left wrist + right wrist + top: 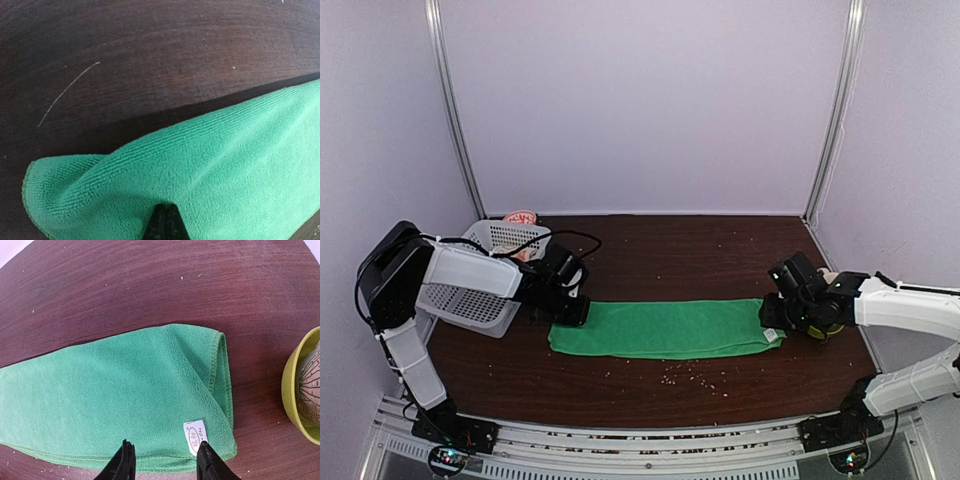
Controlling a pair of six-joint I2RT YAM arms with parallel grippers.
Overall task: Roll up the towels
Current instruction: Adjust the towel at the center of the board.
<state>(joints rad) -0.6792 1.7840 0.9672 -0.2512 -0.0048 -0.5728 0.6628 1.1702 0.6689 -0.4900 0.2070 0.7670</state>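
Note:
The green towel [665,328] lies folded into a long strip across the table's middle. My left gripper [570,306] is at its left end. In the left wrist view the fingers [166,224] are pressed together on the green towel [210,165], whose end is raised off the wood. My right gripper [775,322] is at the right end. In the right wrist view it [165,460] is open, straddling the near edge of the towel [125,390] by its white label [195,436]. The pinkish towel [522,217] peeks out behind the basket.
A white mesh basket [480,292] stands at the left, beside my left arm. A yellow-green bowl [826,326] sits just right of the towel's end and also shows in the right wrist view [296,390]. Crumbs [695,375] lie in front of the towel.

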